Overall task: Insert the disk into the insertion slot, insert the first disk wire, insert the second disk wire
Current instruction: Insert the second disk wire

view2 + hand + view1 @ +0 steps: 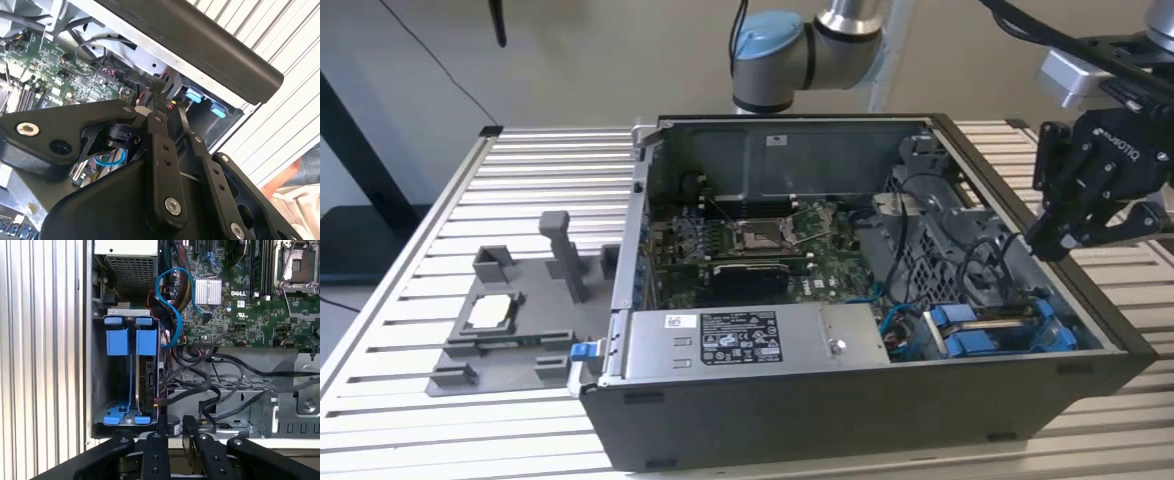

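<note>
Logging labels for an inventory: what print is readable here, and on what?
Power-supply box label: black-and-white print, too small to read.
Motherboard: white logo and stickers, too small to read reliably.
Gripper: white lettering on its body, blurred.

The slatted table (520,180) carries one open computer case (854,420) and one grey fixture (507,340), served by one robot arm (781,50) with one gripper (175,422). Inside the case: one motherboard (834,275) with one processor socket (758,236), one power-supply box (734,345) and one silver heatsink (207,291). One drive cage (100,385) shows two blue carrier frames (114,341) (146,341), plus one blue cable (172,270).
</note>
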`<state>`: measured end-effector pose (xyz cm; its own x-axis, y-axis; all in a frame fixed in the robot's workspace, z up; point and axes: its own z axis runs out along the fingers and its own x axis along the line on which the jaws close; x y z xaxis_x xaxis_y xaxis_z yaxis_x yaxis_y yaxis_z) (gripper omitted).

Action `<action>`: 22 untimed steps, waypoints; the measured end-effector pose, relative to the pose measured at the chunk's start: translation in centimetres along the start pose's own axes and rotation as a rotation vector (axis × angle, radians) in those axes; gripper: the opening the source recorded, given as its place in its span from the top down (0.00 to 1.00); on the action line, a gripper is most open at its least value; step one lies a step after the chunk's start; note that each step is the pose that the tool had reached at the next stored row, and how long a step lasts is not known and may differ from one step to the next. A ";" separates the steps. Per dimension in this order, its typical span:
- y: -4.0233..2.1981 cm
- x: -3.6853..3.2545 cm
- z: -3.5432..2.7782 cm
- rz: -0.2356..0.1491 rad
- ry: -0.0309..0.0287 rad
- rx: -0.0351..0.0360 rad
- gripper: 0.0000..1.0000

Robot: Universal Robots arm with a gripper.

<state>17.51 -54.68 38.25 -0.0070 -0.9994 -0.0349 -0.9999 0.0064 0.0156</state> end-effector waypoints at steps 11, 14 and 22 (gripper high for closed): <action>-1.48 -1.36 0.08 0.000 -0.0012 0.0000 0.73; -1.49 -1.46 0.21 0.000 -0.0008 -0.0011 0.73; -1.52 -1.38 0.54 -0.002 0.0014 -0.0249 0.73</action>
<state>19.03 -53.29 37.73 -0.0052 -0.9994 -0.0336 -0.9992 0.0039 0.0404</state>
